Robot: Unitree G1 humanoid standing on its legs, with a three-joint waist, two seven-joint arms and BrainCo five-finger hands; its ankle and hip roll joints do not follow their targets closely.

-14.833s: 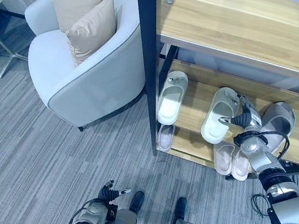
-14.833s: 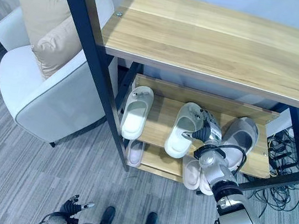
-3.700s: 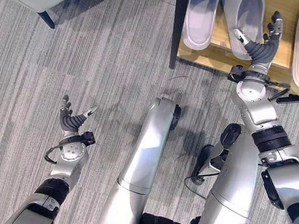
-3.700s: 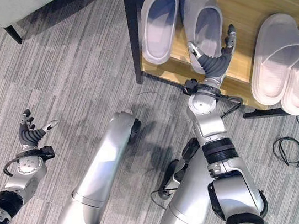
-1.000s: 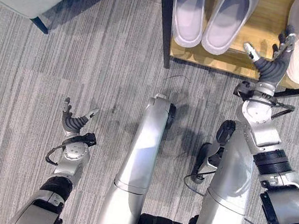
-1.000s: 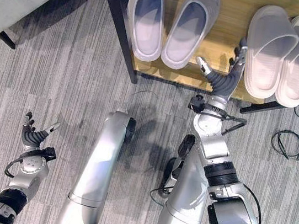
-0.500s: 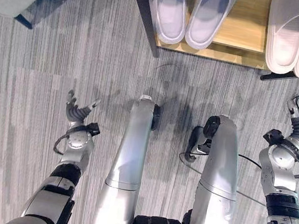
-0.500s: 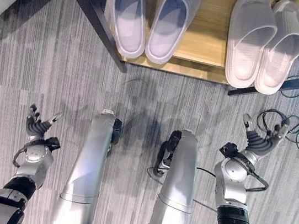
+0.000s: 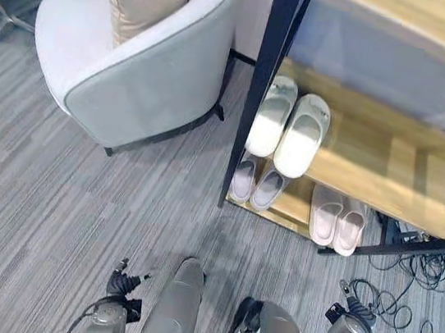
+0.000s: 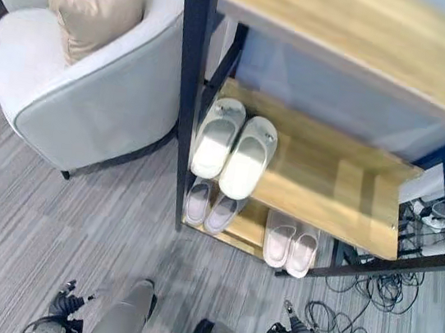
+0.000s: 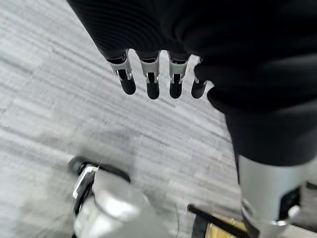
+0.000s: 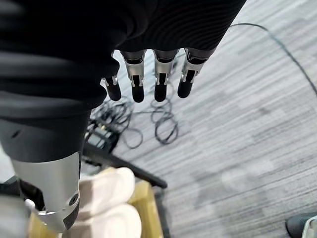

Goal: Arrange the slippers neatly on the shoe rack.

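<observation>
While the shoe rack [image 9: 355, 164] carries three pairs – white slippers [image 9: 287, 128] on the middle shelf, two paler pairs [image 9: 295, 199] below – they look light, soft and bendable, best gripped across the strap. Both hands – left hand [image 9: 113, 308], right hand [image 9: 352, 321] – hang low, fingers [image 11: 152, 82] straight, empty.

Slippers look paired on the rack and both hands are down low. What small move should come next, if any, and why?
Probably none beyond keeping the left hand and right hand low and open: the middle-shelf pair and both bottom-shelf pairs already sit side by side on the shoe rack.
</observation>
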